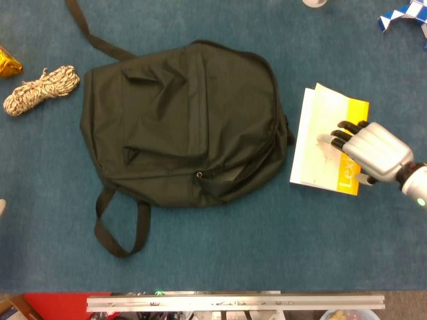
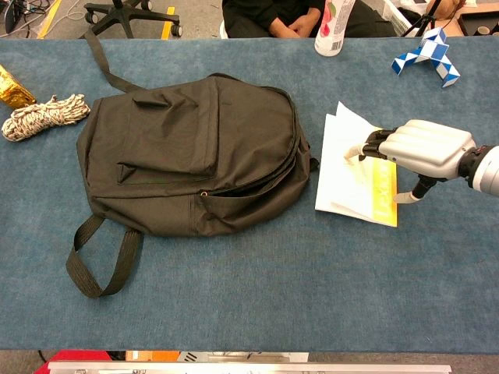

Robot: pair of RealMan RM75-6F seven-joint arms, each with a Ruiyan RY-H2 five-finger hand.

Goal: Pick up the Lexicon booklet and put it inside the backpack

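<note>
Head view looks straight down, close; chest view tilts toward 12 o'clock; both share the backpack (image 1: 180, 123).

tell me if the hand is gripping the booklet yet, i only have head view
Observer: Not gripping. In the chest view the right hand lies over the booklet with its fingertips at the white page and its thumb pointing down past the yellow edge.
Operator: is the cover flat
Observer: No. The chest view shows the pages at the far corner lifted and fanned apart.
Operator: anything beyond it i could hit
Observer: A bottle stands upright at the table's far edge, beyond the booklet. Your view crops it to a sliver.
</note>
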